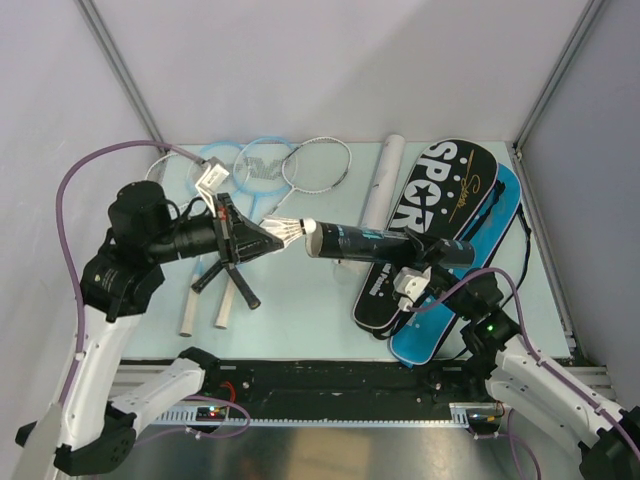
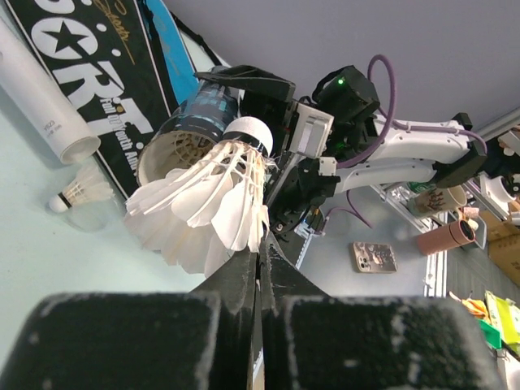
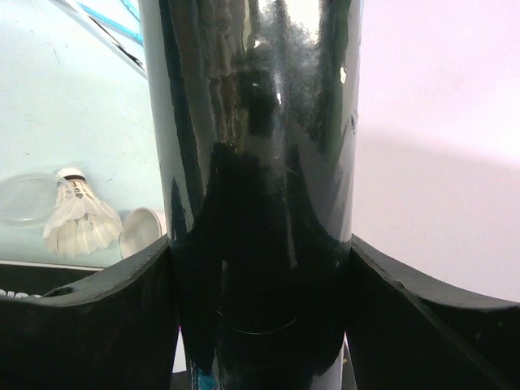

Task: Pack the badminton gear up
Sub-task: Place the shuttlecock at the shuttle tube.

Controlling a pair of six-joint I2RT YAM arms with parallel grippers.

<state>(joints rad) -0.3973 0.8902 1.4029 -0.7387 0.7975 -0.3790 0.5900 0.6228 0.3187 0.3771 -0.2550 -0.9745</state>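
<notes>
Bright, even light from above fills the enclosure, leaving only short, soft shadows on the pale table [image 1: 300, 300]. In the right wrist view the glossy black tube [image 3: 260, 122] carries white glare specks and streaked reflections, and the wall [image 3: 439, 81] to its right is washed out. In the left wrist view the shuttlecock [image 2: 211, 203] is sharp, while the left gripper [image 2: 260, 260] is a blurred black mass at the near edge.

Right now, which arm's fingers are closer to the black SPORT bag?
Right. Right fingers, gripping the black tube, hover over the black bag; left fingers, pinching a shuttlecock, are across near the rackets.
</notes>
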